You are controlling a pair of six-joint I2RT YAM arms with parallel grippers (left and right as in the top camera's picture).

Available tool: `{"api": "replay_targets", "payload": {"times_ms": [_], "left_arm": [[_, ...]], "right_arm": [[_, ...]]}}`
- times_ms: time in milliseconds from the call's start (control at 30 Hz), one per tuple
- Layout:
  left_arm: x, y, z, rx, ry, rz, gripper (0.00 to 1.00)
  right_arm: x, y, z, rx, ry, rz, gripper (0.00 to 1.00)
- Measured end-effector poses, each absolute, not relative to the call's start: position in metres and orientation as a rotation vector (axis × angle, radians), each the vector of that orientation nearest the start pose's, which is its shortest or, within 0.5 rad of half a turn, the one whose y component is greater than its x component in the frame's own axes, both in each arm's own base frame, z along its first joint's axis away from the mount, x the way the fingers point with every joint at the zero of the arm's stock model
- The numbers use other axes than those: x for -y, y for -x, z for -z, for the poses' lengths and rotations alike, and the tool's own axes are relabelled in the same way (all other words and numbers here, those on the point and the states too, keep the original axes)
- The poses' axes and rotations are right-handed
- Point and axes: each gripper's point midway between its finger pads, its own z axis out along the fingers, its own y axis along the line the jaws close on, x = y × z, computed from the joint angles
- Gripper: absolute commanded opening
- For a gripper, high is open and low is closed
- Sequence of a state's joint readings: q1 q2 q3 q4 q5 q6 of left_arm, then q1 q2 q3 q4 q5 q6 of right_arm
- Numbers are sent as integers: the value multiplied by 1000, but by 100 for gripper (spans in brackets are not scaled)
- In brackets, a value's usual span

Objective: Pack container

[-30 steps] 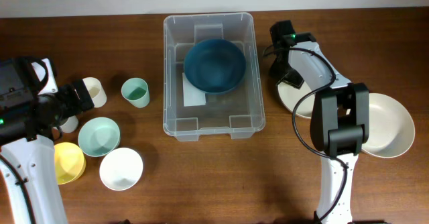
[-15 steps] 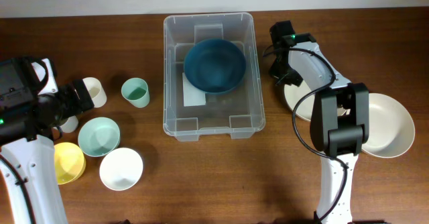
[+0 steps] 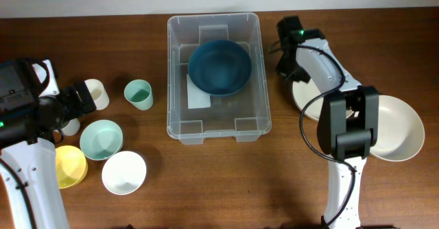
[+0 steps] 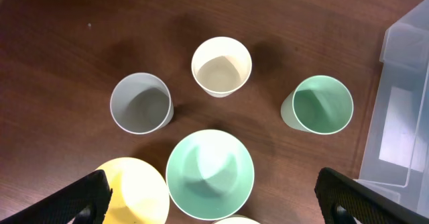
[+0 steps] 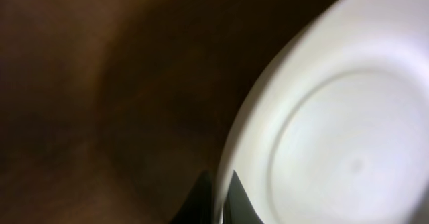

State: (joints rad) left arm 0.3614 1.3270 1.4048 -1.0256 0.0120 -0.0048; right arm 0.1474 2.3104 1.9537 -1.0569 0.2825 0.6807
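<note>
Mid-tabletop (image 3: 219,188) sat the container (image 3: 171,85) — upright, open, with its white label (image 3: 197,95) on the floor. One dark blue bowl (image 3: 219,66) lay inside, toward the far end.

Just beside the container's far right corner, the right claw (image 3: 287,70) was down on a white bowl (image 3: 303,97), at the edge nearest the container. The right wrist view showed the right claw (image 5: 218,194) with one finger on each side of that rim and hardly any gap. We read it as clamped on the bowl, though the view was close and blurred. A larger white dish (image 3: 401,126) lay further right, partly under the arm.

The left claw (image 4: 211,177) hung released and empty above the cluster on the left, touching nothing. Below it were a cream cup (image 4: 221,66), grey cup (image 4: 141,103), mint cup (image 4: 317,104), mint bowl (image 4: 210,174) and yellow bowl (image 4: 134,190).

Our read was that the step in hand was the second bowl, with the grip made but the lift and carry not yet done. The next move called for:
- a lift clear of the tabletop
- a carry left over the container's right wall
- a release into the blue bowl or onto the bare floor beside it

A rim pinch on a wide bowl would likely let it tilt — so slow and level. Everything on the left sat outside the container, so we judged the packing early.
</note>
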Motion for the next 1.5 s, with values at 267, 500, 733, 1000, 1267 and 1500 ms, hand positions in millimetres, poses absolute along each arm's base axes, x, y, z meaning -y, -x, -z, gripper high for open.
{"api": "replay_targets", "payload": {"times_ms": [267,500,733,1000,1267,1500], "left_arm": [[-118,-318,-249,-2482,455,-129,100],[-118,-318,-249,-2482,455,-129,100],[-118,-318,-249,-2482,455,-129,99],[-118,-318,-249,-2482,455,-129,100],[-118,-318,-249,-2482,455,-129,99],[-118,-318,-249,-2482,455,-129,100]], "right_arm": [[-18,-521,-118,-2645,-638,313,4],[-16,-526,-148,-2607,-551,354,4],[-15,-522,-146,-2621,-546,372,4],[-26,-521,-142,-2657,-537,294,39],[-29,-522,-141,-2631,-669,217,38],[-12,-510,-132,-2542,-1056,204,45]]}}
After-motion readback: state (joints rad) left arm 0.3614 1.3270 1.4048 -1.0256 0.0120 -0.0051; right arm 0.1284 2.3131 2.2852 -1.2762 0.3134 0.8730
